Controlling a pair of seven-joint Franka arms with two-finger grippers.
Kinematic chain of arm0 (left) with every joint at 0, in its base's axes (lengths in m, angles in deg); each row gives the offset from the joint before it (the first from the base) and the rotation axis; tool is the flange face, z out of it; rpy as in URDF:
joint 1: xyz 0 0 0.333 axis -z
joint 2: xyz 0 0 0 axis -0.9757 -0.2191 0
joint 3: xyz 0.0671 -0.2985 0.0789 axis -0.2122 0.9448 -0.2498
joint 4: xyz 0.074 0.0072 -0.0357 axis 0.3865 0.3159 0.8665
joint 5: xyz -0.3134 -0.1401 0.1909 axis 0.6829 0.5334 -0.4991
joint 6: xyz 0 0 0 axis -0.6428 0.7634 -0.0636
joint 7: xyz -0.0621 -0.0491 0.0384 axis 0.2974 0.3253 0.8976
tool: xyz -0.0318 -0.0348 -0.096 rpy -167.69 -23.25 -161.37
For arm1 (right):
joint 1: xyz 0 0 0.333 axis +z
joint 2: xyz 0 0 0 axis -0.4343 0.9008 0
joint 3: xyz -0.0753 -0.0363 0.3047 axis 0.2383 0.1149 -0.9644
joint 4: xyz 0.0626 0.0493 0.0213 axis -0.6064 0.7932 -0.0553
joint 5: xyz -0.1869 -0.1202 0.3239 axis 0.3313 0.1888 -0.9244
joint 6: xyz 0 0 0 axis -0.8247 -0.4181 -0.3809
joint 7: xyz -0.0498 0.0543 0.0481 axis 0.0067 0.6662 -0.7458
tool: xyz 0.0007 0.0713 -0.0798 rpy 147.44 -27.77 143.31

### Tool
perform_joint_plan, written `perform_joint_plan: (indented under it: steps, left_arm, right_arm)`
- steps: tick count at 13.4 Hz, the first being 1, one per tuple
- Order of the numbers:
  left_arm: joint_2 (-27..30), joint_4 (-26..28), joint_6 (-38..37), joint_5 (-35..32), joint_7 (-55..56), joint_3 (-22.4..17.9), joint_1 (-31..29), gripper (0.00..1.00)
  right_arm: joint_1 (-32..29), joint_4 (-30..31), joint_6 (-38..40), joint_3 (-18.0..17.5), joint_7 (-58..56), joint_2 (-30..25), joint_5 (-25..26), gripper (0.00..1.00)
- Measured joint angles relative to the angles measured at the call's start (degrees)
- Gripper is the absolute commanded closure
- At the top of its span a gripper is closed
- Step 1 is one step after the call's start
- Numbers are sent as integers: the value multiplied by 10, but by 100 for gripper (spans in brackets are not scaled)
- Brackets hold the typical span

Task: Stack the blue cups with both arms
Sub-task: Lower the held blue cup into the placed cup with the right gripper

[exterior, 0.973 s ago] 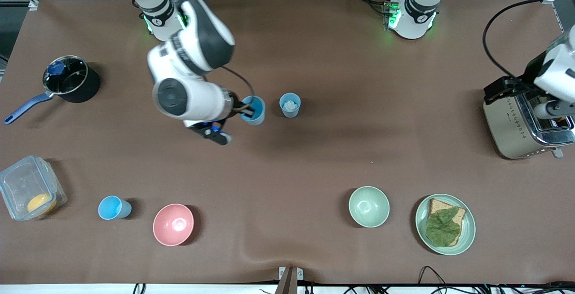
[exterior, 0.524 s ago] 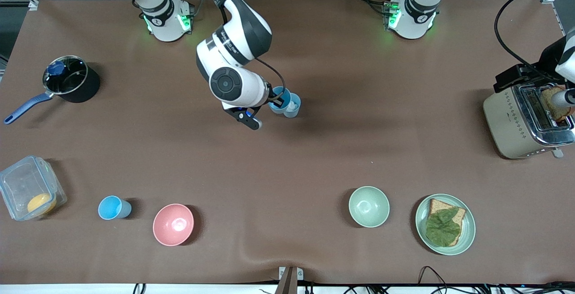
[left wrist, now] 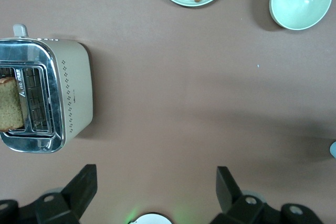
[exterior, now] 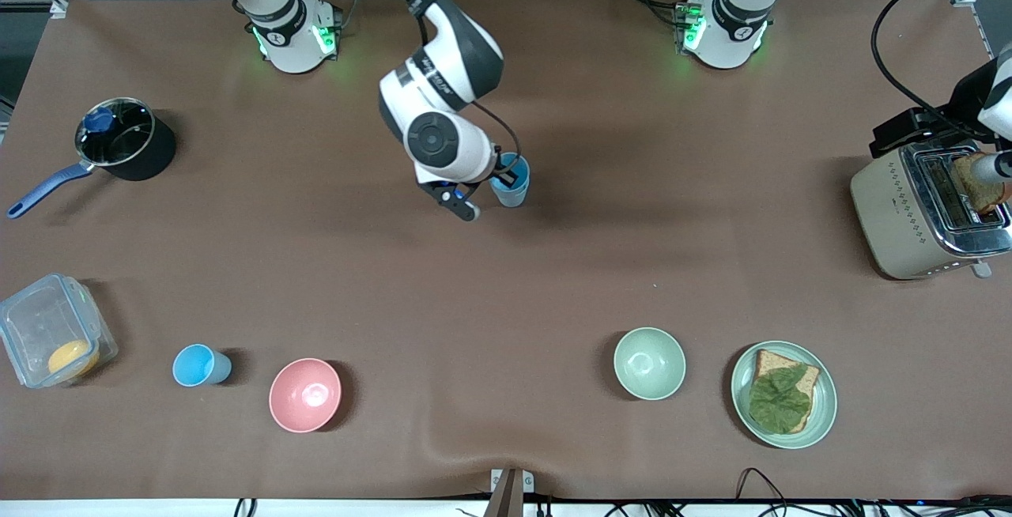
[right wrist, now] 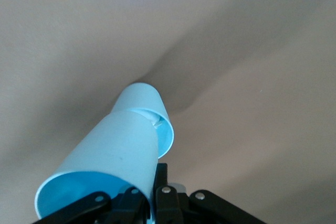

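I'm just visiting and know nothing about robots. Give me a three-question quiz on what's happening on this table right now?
1. True or false: the right gripper holds one blue cup over a second blue cup.
2. What sticks out of the toaster? A) bread B) a spoon C) nothing
3. Fill in: the lettuce-topped bread lies on a green ____.

Key: 1 true; 2 A, a bread slice, beside the open left gripper; 3 plate.

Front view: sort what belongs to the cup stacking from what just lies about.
Job: right gripper shut on held blue cup, entering grey-blue cup; left gripper, open, above the toaster.
Lying about: sky-blue cup, pink bowl, green bowl, pot.
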Motion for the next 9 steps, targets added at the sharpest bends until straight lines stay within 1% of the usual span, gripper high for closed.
perform_joint_plan:
  steps: [2,6,7,8,9]
  left_arm:
    - [0,0,0,0,0,-1,0,0]
    - [0,0,0,0,0,-1,0,0]
    - [0,0,0,0,0,-1,0,0]
    - [0,0,0,0,0,-1,0,0]
    - [0,0,0,0,0,-1,0,0]
  right_arm:
    - [12,0,-8,0,9,10,0,100]
    - [13,0,-8,5,11,12,0,100]
    - [13,0,-8,6,11,12,0,67]
    - [13,0,-7,6,11,12,0,6]
    - [13,0,-7,6,13,12,0,0]
